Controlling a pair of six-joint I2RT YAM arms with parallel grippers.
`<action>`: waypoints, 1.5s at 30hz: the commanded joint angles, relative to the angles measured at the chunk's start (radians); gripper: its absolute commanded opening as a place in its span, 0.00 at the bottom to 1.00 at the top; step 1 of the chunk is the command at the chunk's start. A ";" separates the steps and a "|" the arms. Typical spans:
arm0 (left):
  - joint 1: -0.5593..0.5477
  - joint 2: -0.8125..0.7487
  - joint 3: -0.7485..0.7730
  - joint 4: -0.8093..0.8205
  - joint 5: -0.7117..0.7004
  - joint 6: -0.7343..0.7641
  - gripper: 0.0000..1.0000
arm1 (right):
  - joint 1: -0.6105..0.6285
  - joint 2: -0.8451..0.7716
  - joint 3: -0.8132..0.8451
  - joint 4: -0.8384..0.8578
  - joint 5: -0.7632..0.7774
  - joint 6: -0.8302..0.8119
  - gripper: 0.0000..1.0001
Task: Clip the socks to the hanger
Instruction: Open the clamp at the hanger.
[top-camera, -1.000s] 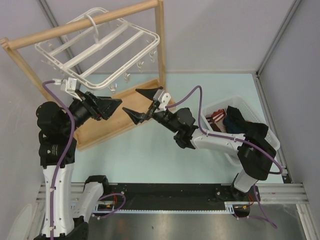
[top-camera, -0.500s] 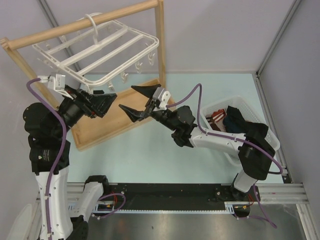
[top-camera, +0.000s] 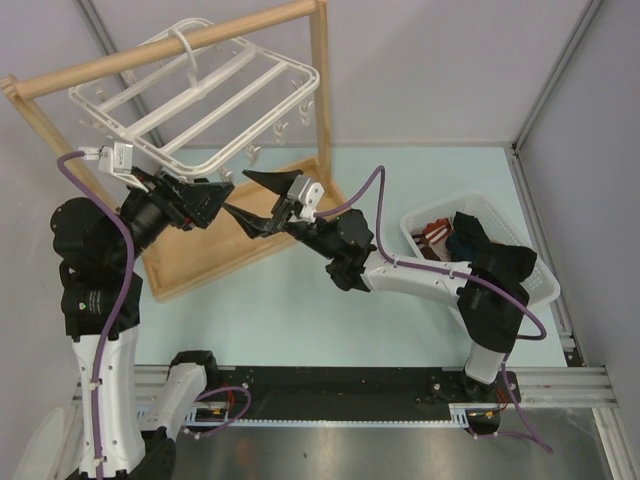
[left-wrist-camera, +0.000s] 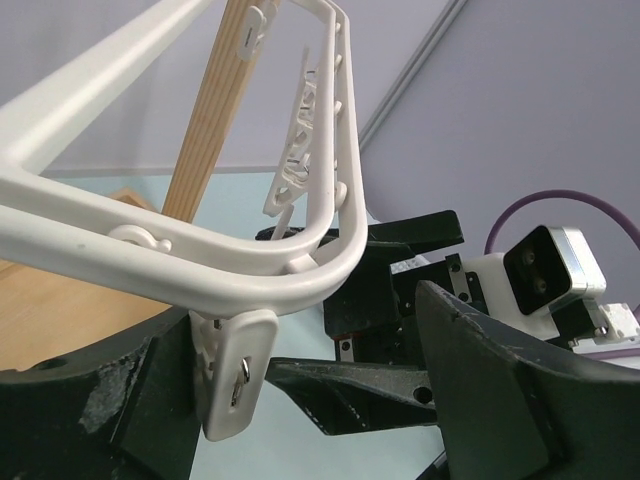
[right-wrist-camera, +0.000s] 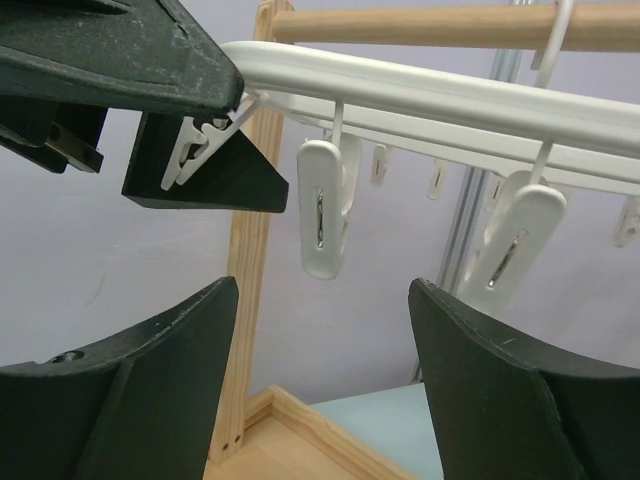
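We have the left gripper (left-wrist-camera: 305, 315) wide around a clip (left-wrist-camera: 235, 370) on the hanger (left-wrist-camera: 120, 250), right gripper (right-wrist-camera: 325, 300) wide and empty; socks (top-camera: 468, 238) sit in the basket (top-camera: 543, 283). Risk: fingers clash at that corner, hanger swings.

Nothing readable in any of the three views as far as I can tell. The white plastic rectangular hanger (left-wrist-camera: 150, 255) is plain, with no print, brand mark or number on it, and no label or sign shows anywhere else.
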 joint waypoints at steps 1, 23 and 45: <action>-0.008 0.004 0.007 0.036 -0.009 -0.021 0.81 | 0.027 0.018 0.070 0.070 0.034 -0.080 0.73; -0.016 -0.010 -0.002 0.032 -0.003 -0.018 0.81 | 0.038 0.056 0.136 0.055 0.061 -0.094 0.39; -0.180 -0.156 -0.112 -0.055 0.205 0.359 0.82 | 0.043 0.010 0.136 -0.115 0.035 -0.082 0.13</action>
